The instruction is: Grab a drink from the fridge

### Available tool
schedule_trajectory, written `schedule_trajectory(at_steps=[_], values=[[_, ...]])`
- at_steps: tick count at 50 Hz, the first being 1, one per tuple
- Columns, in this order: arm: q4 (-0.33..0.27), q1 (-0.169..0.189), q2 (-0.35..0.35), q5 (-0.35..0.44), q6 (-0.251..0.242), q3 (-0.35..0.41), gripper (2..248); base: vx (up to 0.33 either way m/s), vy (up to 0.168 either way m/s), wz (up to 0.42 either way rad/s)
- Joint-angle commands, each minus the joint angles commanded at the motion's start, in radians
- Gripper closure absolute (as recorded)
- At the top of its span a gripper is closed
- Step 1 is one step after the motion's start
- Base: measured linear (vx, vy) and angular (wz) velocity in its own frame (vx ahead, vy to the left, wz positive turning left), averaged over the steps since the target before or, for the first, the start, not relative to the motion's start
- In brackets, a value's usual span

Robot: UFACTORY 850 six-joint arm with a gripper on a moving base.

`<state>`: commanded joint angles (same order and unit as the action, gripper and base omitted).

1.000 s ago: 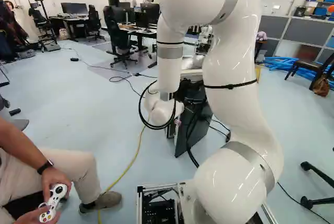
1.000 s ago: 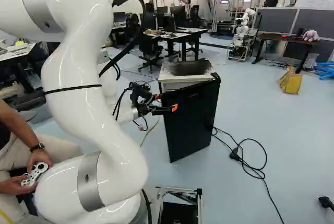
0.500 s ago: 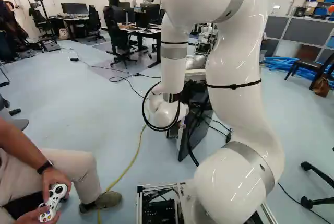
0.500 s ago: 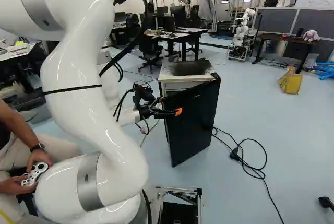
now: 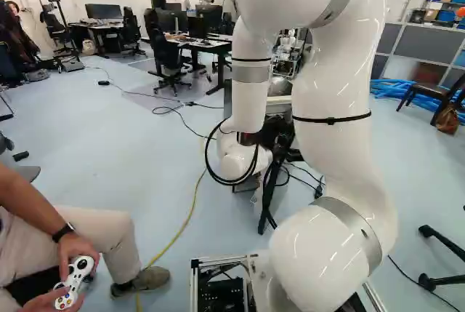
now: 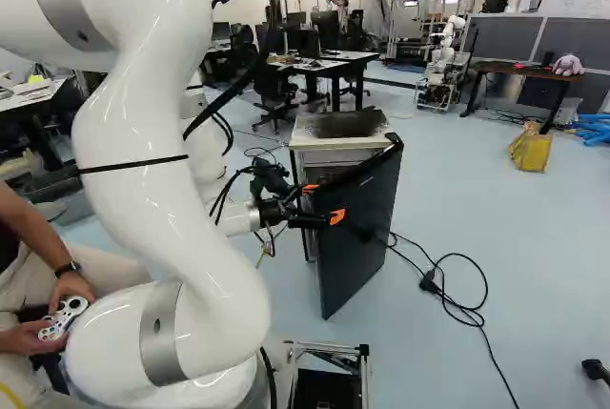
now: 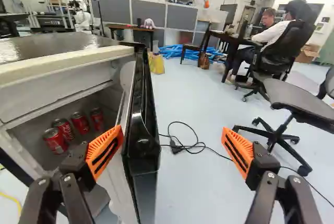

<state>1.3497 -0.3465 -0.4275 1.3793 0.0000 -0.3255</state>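
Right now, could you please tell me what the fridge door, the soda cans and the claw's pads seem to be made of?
The fridge door looks like glossy black plastic or coated metal, from its bright highlights. The soda cans are probably aluminium, printed red, as their tops look bare and silvery. The claw has orange pads, seemingly matte plastic or rubber, given their dull, slotted surface.

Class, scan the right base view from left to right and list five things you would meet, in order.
Game controller, open fridge door, another robot, yellow bag, plush toy.
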Motion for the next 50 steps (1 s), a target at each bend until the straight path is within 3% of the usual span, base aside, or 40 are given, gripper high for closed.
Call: schedule_trajectory(at_steps=[29, 50], values=[[0.099, 0.096, 0.020, 0.000, 0.000, 0.045, 3, 0.000, 0.000, 0.000], [0.155, 0.211, 0.013, 0.000, 0.000, 0.025, 3, 0.000, 0.000, 0.000]])
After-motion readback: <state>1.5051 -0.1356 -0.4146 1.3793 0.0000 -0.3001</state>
